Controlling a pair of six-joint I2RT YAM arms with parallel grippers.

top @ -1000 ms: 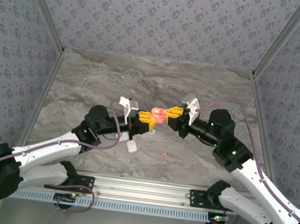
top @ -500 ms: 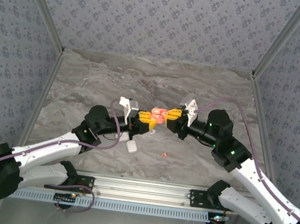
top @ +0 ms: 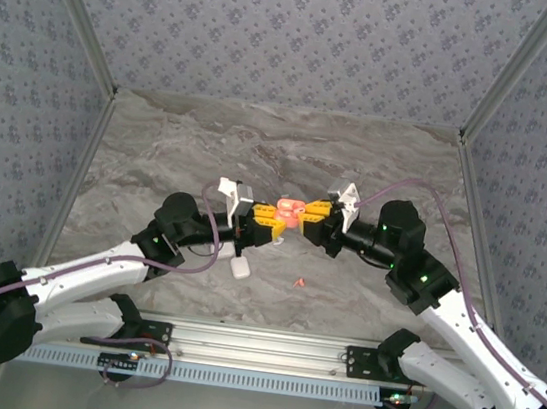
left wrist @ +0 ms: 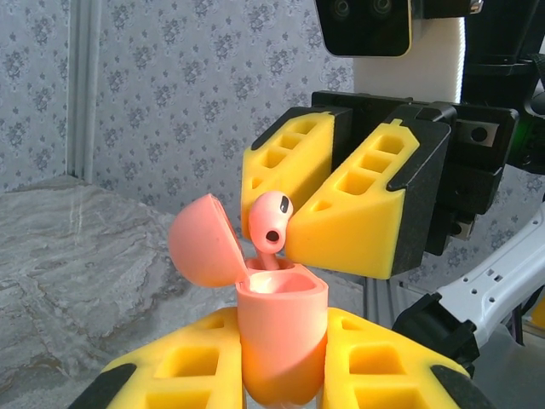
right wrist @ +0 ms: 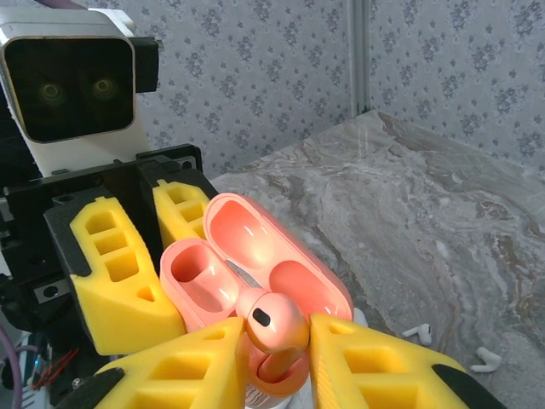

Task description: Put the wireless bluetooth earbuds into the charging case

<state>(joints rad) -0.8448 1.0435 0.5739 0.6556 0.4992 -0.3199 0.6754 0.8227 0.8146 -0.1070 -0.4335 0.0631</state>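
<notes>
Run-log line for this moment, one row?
left gripper: shut on open charging case | right gripper: shut on pink earbud | stem in case, head above rim

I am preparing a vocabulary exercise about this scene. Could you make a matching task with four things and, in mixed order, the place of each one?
Things:
1 pink case
2 pink earbud
3 white case
4 orange-red earbud

Places:
A loose on the table, between the two arms
B in the left gripper, lid open
C on the table, close beside the left arm
D held by the right gripper, stem at the pink case's mouth

Pairs: 1-B; 2-D; 3-C; 4-A
</notes>
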